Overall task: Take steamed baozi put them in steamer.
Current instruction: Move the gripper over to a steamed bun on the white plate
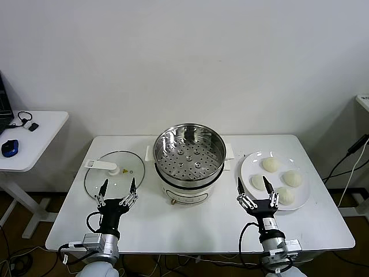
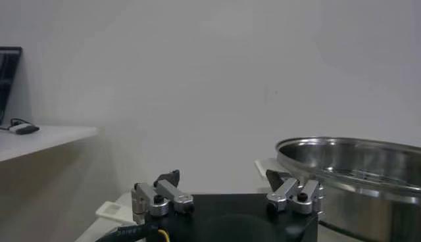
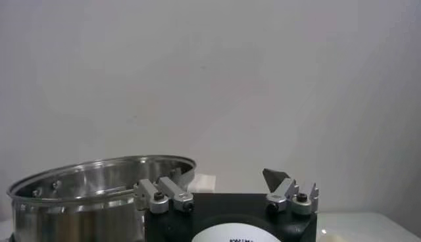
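Four cream-white baozi lie on a white plate at the table's right. The steel steamer with its perforated tray stands at the table's centre, with nothing on the tray; it also shows in the left wrist view and the right wrist view. My right gripper is open and empty, level and pointing forward, well above table height, just in front of the plate. My left gripper is open and empty, level and pointing forward, well above table height, in front of the glass lid.
A flat glass lid with a white handle lies left of the steamer. A side desk with a blue mouse stands far left. Cables hang at the far right.
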Action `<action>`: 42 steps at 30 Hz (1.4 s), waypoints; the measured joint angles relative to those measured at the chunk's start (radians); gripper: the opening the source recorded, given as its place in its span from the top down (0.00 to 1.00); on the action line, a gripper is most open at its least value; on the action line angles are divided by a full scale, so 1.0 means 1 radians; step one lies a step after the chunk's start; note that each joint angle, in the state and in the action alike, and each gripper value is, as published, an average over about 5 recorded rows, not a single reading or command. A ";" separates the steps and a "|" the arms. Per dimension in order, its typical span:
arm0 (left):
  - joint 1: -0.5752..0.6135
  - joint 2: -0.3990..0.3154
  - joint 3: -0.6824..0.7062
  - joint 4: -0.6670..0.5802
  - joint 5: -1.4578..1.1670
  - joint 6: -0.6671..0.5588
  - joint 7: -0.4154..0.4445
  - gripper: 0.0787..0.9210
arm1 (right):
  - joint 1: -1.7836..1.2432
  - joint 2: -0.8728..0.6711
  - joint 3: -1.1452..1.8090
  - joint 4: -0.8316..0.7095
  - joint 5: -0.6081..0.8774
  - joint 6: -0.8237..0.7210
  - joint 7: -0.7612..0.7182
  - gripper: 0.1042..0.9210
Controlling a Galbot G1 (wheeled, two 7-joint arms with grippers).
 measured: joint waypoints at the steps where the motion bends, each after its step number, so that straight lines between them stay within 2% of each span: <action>1: 0.000 0.000 0.000 0.000 0.000 0.000 0.000 0.12 | 0.002 -0.002 0.002 -0.001 -0.001 -0.005 0.002 0.12; 11: -0.004 0.000 0.002 0.001 0.000 -0.002 0.004 0.12 | 0.081 -0.090 0.056 -0.041 -0.020 -0.121 0.028 0.12; 21: -0.005 0.000 0.011 0.007 0.003 -0.007 0.006 0.12 | 0.223 -0.291 0.058 -0.103 -0.084 -0.323 -0.004 0.12; 31: -0.001 0.000 0.029 0.002 0.013 -0.014 0.005 0.12 | 0.407 -0.567 -0.042 -0.191 -0.178 -0.464 -0.166 0.12; 42: 0.008 0.000 0.015 0.003 0.002 -0.027 0.008 0.12 | 0.775 -0.896 -0.388 -0.345 -0.172 -0.458 -0.425 0.12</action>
